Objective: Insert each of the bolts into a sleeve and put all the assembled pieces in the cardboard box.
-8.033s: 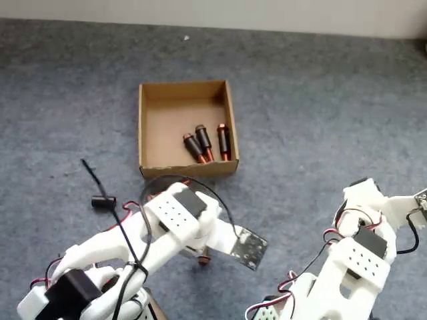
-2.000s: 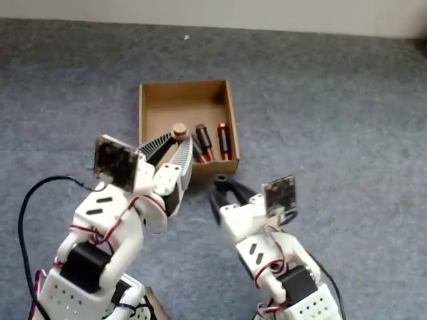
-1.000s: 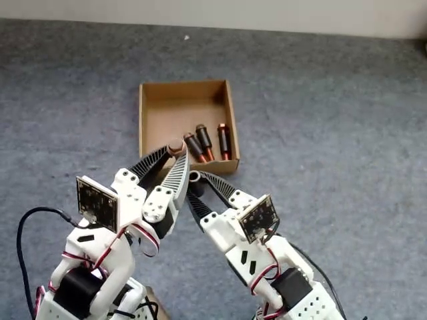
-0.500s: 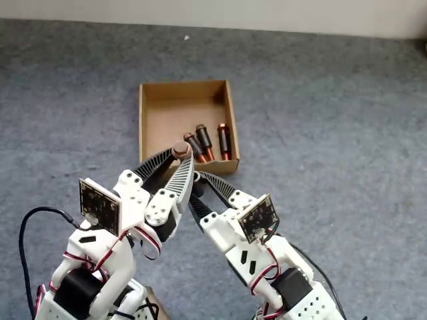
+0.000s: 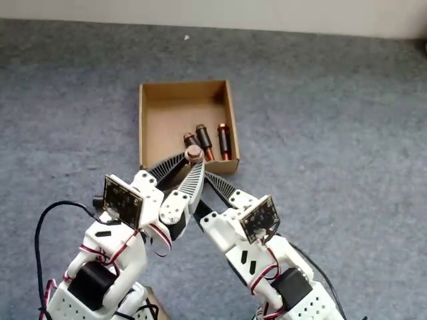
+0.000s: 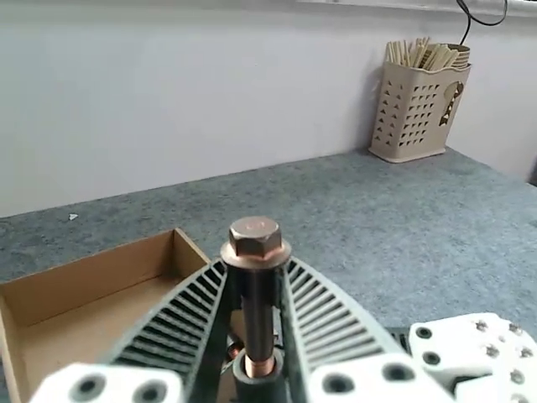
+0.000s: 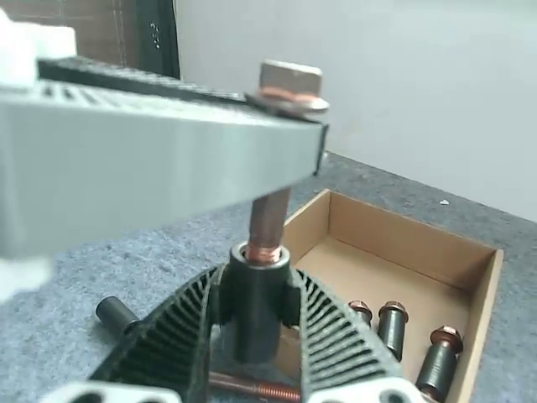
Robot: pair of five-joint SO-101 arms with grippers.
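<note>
Left gripper [image 6: 256,277] is closed on the shank of a bolt [image 6: 255,239], which stands upright, head up, just above the ribbed fingertips. Right gripper [image 7: 253,285] is clamped around a black sleeve [image 7: 253,312], also upright, with its open mouth facing up directly beneath the bolt. The right wrist view shows the lower end of the shank meeting the sleeve mouth and apparently just entered, with most of the shank exposed above it. In the high view both grippers meet over the near edge of the cardboard box [image 5: 167,120], which lies on the grey table [image 5: 320,120] and holds three assembled pieces [image 5: 203,141] side by side near its right wall. A spare sleeve [image 7: 116,314] and a spare bolt [image 7: 252,389] lie on the table near the right gripper. Assessment: the step in hand is the insertion of the fourth bolt, and it is at the engagement stage. The next move calls for a straight downward push along the sleeve axis with the right gripper holding firm, since any tilt risks binding at the mouth. The left jaws will likely need to release or re-grip higher before the head can seat.
</note>
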